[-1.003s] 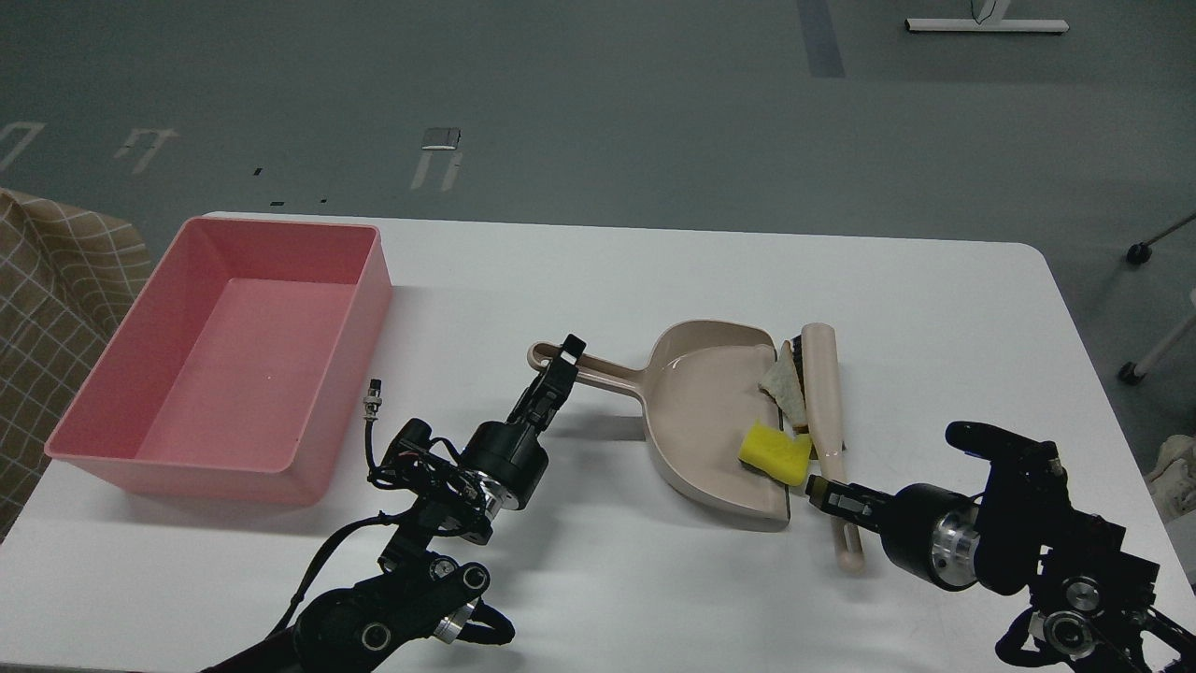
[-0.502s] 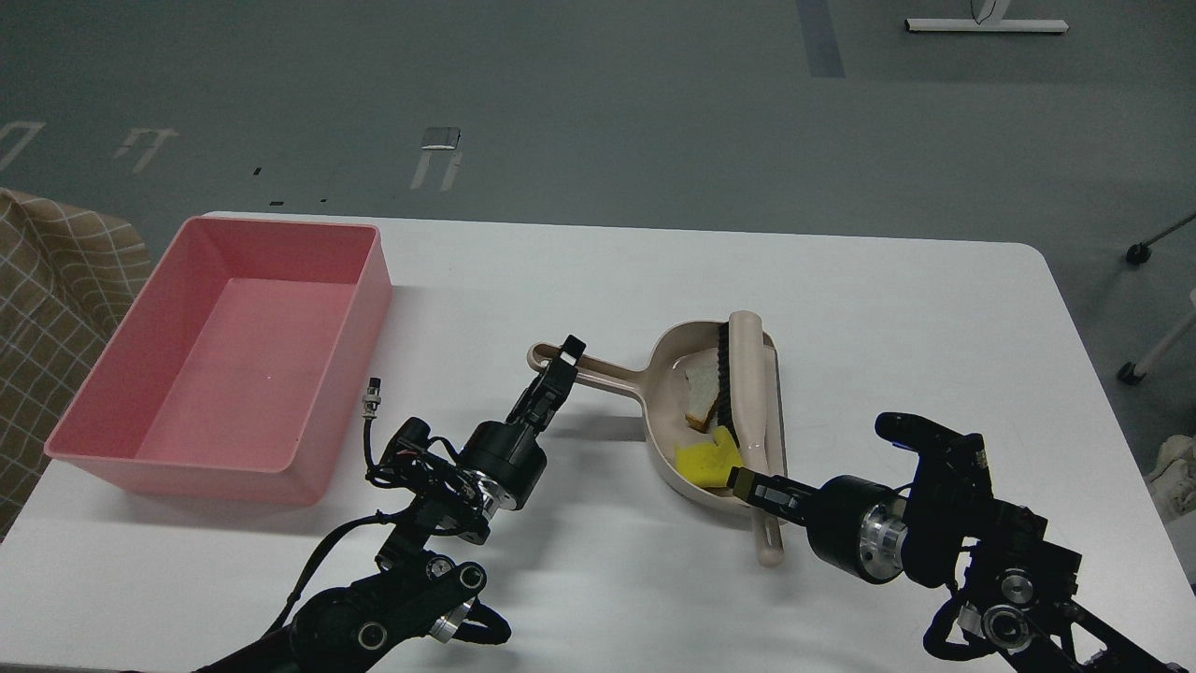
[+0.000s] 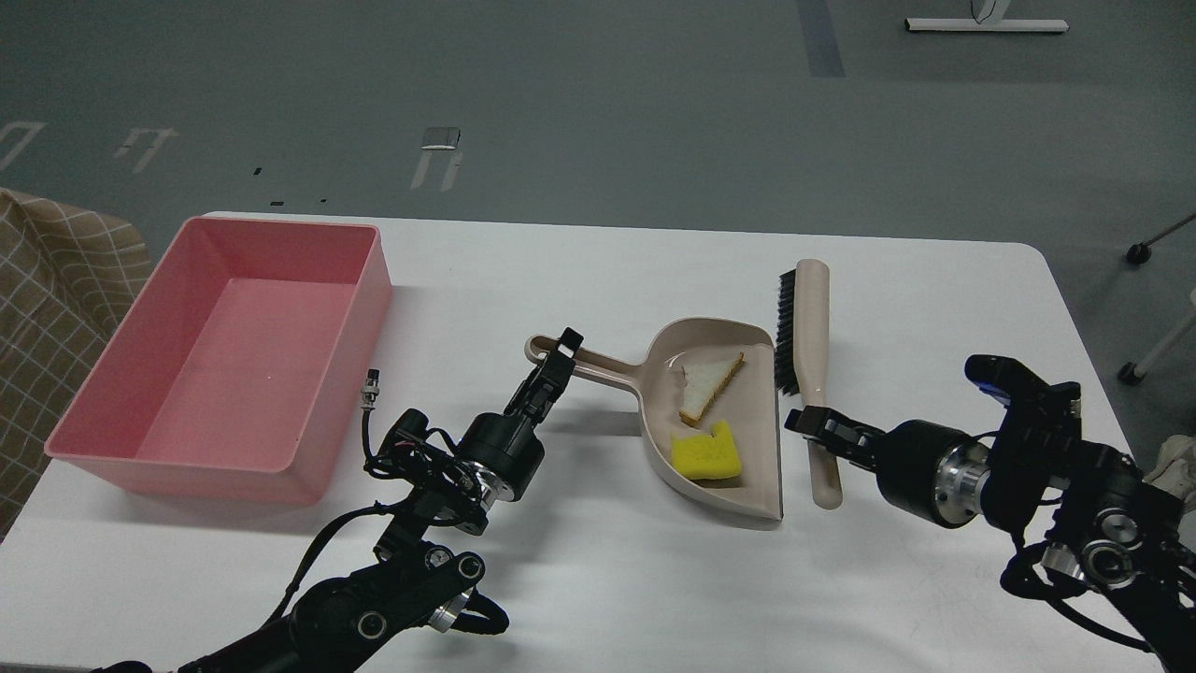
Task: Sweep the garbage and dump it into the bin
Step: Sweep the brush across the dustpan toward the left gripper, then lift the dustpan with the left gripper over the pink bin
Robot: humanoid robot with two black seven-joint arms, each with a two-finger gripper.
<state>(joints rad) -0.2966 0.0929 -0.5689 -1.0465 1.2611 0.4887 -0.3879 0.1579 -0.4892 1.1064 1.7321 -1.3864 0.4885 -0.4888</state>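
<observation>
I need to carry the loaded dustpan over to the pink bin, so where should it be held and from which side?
Grip the dustpan by its long thin handle, coming from the left, where the left gripper is already. The handle sticks out leftward, away from the open right edge, so the bread slice and yellow sponge stay clear.

On my tabletop [image 3: 598, 271] I count one pink bin [image 3: 224, 350], one beige dustpan [image 3: 710, 421] and one brush [image 3: 805, 346]. Two pieces of garbage lie in the dustpan: one bread slice [image 3: 705, 385] and one yellow sponge block [image 3: 707, 453]. I have two end effectors, left [image 3: 558, 360] and right [image 3: 811, 425].
</observation>
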